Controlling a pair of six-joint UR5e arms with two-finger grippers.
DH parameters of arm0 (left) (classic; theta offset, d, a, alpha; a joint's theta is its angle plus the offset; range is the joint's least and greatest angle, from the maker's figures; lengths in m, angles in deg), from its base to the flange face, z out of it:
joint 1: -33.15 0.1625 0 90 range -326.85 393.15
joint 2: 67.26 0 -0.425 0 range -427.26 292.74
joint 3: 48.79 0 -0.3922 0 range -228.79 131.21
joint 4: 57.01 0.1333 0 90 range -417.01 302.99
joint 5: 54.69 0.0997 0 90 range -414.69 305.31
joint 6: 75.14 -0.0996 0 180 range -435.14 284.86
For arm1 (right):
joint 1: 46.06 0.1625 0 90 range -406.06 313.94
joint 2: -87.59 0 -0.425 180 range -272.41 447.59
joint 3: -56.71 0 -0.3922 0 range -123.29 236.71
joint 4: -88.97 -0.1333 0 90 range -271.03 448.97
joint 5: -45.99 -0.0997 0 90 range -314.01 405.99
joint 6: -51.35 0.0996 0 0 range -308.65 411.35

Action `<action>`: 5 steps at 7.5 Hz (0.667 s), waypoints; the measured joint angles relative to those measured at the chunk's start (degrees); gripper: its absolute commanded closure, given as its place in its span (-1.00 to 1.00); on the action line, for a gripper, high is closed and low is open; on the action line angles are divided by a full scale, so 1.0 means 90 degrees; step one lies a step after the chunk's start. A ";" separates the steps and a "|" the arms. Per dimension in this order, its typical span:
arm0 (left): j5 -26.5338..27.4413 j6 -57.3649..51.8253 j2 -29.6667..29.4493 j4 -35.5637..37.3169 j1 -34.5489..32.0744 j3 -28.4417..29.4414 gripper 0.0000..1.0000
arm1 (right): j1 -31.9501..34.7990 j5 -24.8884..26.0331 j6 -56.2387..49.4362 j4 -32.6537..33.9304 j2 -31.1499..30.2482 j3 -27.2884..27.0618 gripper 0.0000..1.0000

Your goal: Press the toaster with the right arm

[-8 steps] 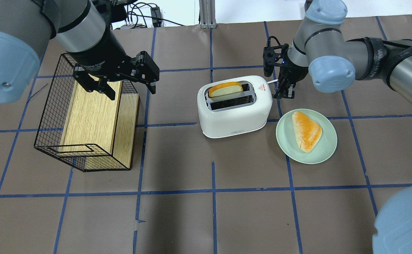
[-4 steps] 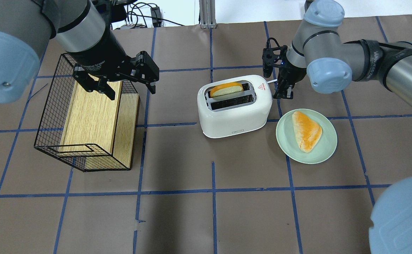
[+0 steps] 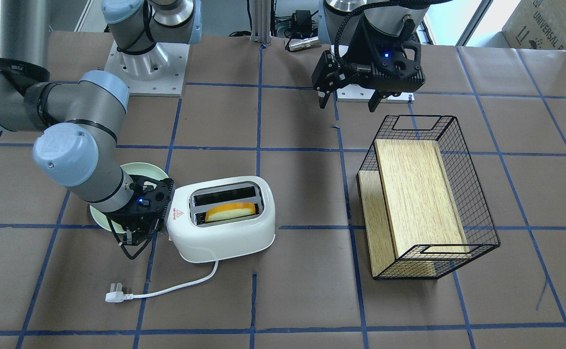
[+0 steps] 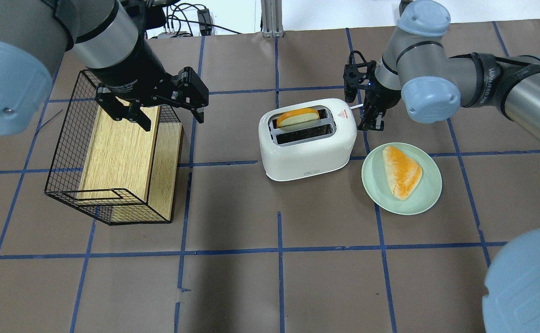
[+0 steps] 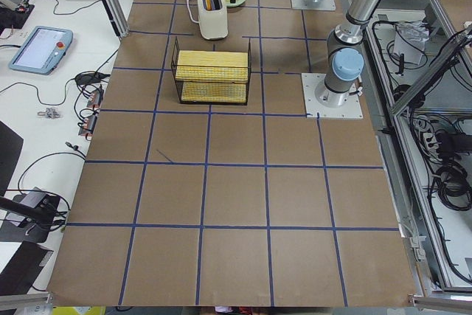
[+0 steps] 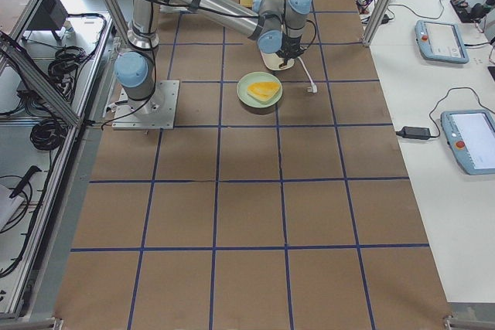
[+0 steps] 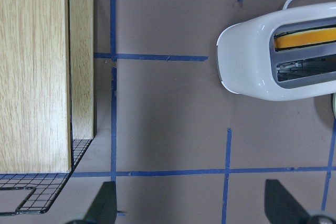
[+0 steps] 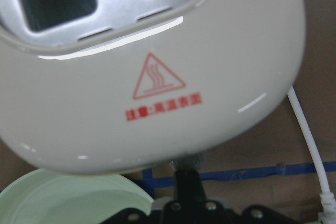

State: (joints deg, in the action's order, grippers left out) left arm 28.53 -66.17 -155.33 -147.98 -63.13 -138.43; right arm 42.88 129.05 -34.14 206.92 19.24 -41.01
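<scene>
Brown-papered desk (image 4: 233, 286), blue tape grid. White rounded plastic two-slot toaster (image 4: 307, 148) midway between long edges. Black thin-fingered right gripper (image 4: 374, 124) closed, empty, at its labelled end. Press straight down, steadily, lest toaster tip.

Bright, even light falls from above. The toaster (image 8: 157, 51) fills the right wrist view, blurred and out of focus, with white glare streaks just above its warning label (image 8: 157, 80). In the overhead view, shadows around the toaster are faint and soft.
</scene>
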 measured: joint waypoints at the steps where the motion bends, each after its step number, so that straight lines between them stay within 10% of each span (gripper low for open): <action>1: -0.0002 0.0000 0.0000 0.0000 -0.0001 0.0000 -1.00 | 0.0000 0.0000 0.0001 0.0000 0.0006 0.0002 0.74; 2: 0.0000 0.0000 0.0000 0.0000 0.0000 0.0000 -1.00 | 0.0000 0.0000 0.0003 0.0000 0.0017 0.0003 0.50; 3: 0.0001 0.0000 0.0000 0.0000 -0.0001 0.0000 -1.00 | -0.0001 0.0014 0.0032 -0.0007 0.0007 0.0027 -0.64; 5: 0.0002 0.0000 0.0000 0.0000 0.0001 0.0000 -1.00 | -0.0077 0.0032 0.0904 -0.0155 -0.0373 0.0150 -0.80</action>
State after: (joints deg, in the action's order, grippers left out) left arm 28.54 -66.17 -155.33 -147.98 -63.12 -138.43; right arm 42.19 129.34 -26.00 205.52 15.88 -39.66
